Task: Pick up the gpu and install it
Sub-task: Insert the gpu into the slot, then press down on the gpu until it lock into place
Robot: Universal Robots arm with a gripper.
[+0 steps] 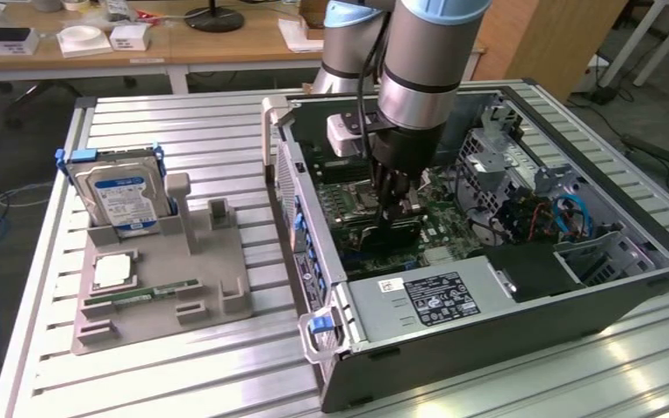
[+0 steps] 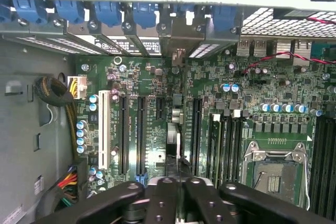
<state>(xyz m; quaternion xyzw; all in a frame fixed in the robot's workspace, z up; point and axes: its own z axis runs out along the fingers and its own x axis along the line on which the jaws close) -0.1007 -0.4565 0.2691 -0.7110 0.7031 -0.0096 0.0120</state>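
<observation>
A: Far toward nine o'clock in the exterior view?

B: Ribbed aluminium table (image 1: 195, 131), matte and slatted. On it, a grey moulded plastic fixture (image 1: 212, 287) with upright posts. Standing at its ten o'clock corner, a silver hard drive (image 1: 125, 196) with a blue-and-white label. Lying flat at its seven o'clock side, a square metal-topped processor chip (image 1: 114, 272) and, just beside that, a narrow green memory stick (image 1: 143, 294).

A: And the gpu?

B: Not on the fixture. Further toward three o'clock, inside the open black sheet-metal computer case (image 1: 613, 300), directly under the gripper (image 1: 395, 213). Thin, flat, dark gpu (image 1: 390, 233), held upright at six o'clock of the fingertips, over the green motherboard (image 1: 451, 231).

A: State of the hand?

B: Drawn together, clamped on the card. In the wrist view, black fingers (image 2: 160, 198) pressed close on either side of the card's narrow dark edge, with long black expansion slots running parallel on both sides of it.

A: Touching the board?

B: Cannot tell whether seated in a slot or just above it.

A: Past that, toward three o'clock?

B: Silver boxy power supply (image 1: 428, 300) with a black label at the case's six o'clock edge. Looped blue cable (image 1: 573, 218) near perforated grey metal drive bays at three o'clock.
</observation>
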